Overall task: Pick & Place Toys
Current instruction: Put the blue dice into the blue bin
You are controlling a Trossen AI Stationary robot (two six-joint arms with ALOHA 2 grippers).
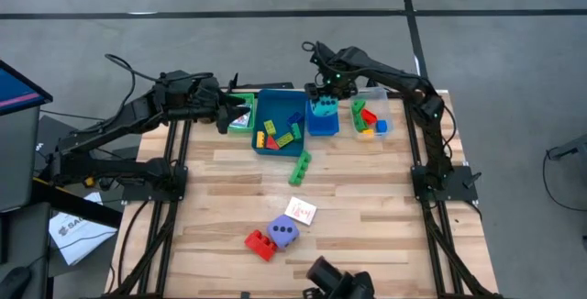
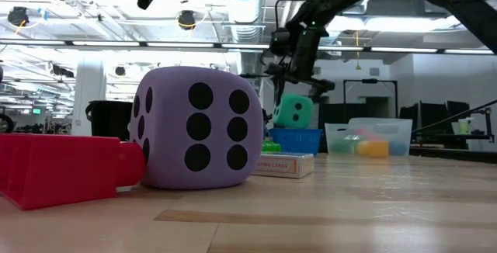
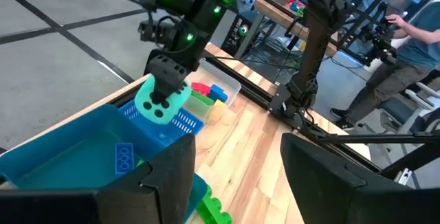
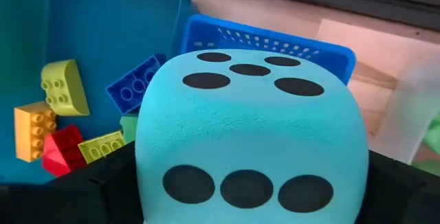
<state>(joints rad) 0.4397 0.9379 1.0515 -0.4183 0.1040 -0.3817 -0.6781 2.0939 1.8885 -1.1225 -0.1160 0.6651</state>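
Note:
My right gripper [image 1: 323, 95] is shut on a teal dotted dice cube [image 1: 323, 108], which hangs over the small blue basket [image 1: 321, 127] at the table's far edge. My left gripper [image 1: 229, 114] hovers open over the green tray [image 1: 242, 120] with nothing between its fingers. Several coloured bricks lie in the large blue tray [image 1: 271, 143] and in the clear tray [image 1: 378, 106]. Loose on the table are a green brick [image 1: 300, 166], a white card [image 1: 301, 210], a purple dice cube [image 1: 282, 233] and a red brick [image 1: 260, 243]. My right gripper pinches the teal dice cube by two opposite side faces [image 4: 143, 148], one finger [image 4: 103, 186] on each side. The fingers come from above, pointing steeply down. The cube [image 2: 295, 112] hangs below them, its underside about level with the basket's rim [image 2: 295, 132]; whether they touch I cannot tell.
The three trays and the basket stand in a row along the far edge. Some dark equipment reaches in at the near edge. A person [image 3: 405, 31] stands in the room beyond the table. Bare wood lies in the middle of the table.

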